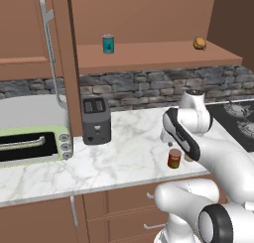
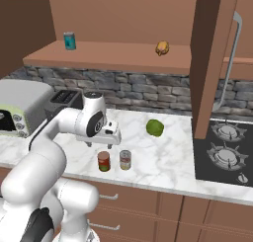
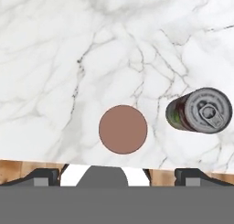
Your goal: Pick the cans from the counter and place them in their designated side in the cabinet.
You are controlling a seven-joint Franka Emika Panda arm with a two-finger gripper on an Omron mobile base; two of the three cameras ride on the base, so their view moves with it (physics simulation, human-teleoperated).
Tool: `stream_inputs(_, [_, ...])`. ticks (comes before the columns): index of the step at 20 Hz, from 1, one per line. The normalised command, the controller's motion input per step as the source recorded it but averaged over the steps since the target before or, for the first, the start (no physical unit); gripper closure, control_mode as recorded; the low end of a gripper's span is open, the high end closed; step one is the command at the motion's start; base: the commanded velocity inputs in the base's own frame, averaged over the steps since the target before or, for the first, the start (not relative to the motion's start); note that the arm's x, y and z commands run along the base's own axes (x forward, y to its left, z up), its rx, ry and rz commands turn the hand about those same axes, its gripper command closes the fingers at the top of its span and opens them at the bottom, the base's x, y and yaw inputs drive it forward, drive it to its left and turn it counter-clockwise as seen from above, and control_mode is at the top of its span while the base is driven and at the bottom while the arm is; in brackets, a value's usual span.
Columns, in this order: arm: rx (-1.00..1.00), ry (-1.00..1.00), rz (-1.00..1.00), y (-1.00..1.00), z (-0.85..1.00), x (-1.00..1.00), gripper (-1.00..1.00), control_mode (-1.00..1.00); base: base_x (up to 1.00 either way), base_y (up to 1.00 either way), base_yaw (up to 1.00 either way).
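With fingers [image 3: 117,175] spread above the red can [image 3: 123,129] at frame centre, descending off-centre could topple it into the 2nd can [image 3: 200,110] beside it on the bench [image 3: 68,58].

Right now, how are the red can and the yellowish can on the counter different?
The red can is red with a brownish top; the cream-yellow can is pale with a silvery pull-tab lid. The red can stands nearer the toaster, the cream-yellow can nearer the stove. Both stand upright near the counter edge.
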Motion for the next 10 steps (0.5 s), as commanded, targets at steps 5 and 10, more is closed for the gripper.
stream_inputs(5, [0.00, 0.01, 0.00, 0.00, -0.21, 0.01, -1.00, -1.00, 0.00, 0.00, 0.00])
stream_inputs(10, [0.00, 0.02, 0.00, -0.01, -0.20, 0.03, -1.00, -1.00, 0.00, 0.00, 0.00])
